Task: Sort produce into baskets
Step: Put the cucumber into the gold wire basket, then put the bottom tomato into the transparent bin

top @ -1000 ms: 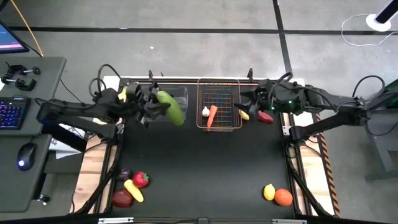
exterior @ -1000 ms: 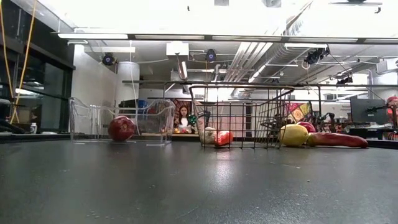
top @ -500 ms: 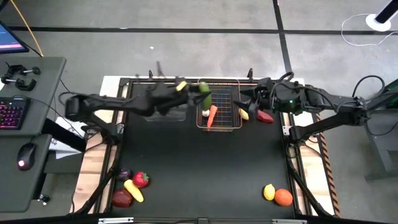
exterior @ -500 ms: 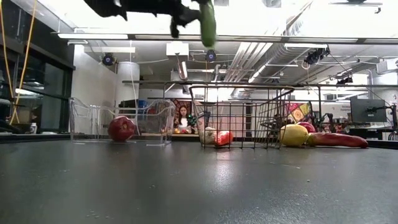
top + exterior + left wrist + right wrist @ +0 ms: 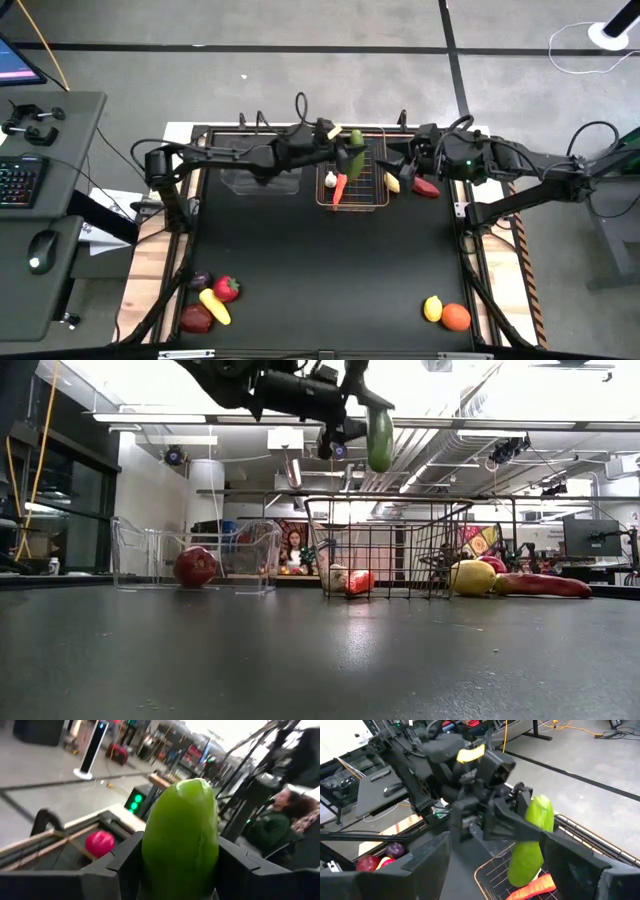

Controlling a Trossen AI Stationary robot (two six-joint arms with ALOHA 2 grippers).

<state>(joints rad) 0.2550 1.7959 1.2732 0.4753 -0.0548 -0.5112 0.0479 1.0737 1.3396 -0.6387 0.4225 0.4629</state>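
The step in hand is judged to be the placing of the green cucumber (image 5: 356, 153) into the wire-mesh basket (image 5: 378, 203): the cucumber is pinched between the jaws of the left gripper (image 5: 350, 155) and is held upright, high above the basket, as is seen in the low view, where it hangs well over the basket's rim. In the high view it is located over the middle of the basket, in which a carrot (image 5: 340, 187) and a white garlic (image 5: 330, 180) are already lying. A red apple (image 5: 195, 566) is seen in the clear plastic bin (image 5: 130, 555). The right gripper (image 5: 408, 168) is kept just beside the right wall of the basket, near a lemon (image 5: 393, 184); its jaws are spread and nothing is held by them. More produce is left on the desk (image 5: 330, 280) at the near corners, among it an orange (image 5: 456, 316). For the next move, a lowering of the cucumber toward the basket is probably needed before the jaws are opened, so that it is not dropped from such a height and is not bounced out over the low wall
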